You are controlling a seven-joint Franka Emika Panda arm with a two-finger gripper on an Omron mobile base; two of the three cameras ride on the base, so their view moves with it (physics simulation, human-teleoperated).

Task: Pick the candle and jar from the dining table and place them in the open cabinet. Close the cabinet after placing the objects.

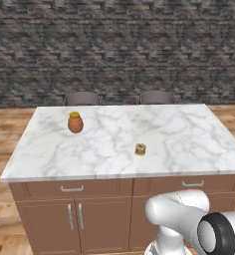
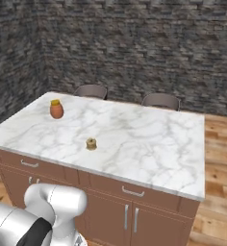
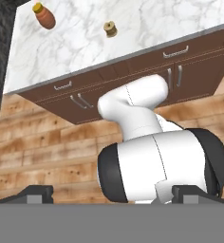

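The candle (image 1: 140, 149) (image 2: 91, 143) (image 3: 111, 29), a tiny tan-gold spool, stands alone near the middle of the white marble dining table (image 1: 179, 134) (image 2: 149, 139) (image 3: 76, 42), towards its front edge. My gripper (image 3: 114, 194) is open, its two dark fingertips (image 3: 38, 192) wide apart with nothing held between them. It hangs well back from the table on the drawer side, far from the candle. The jar and the cabinet are in view.
A small orange pot with a yellow lid (image 1: 75, 122) (image 2: 56, 109) (image 3: 44, 17) stands at the table's far left. Two grey chairs (image 1: 82, 98) (image 2: 160, 101) sit behind the table against a dark stone wall. Drawers with silver handles (image 1: 72, 189) face me.
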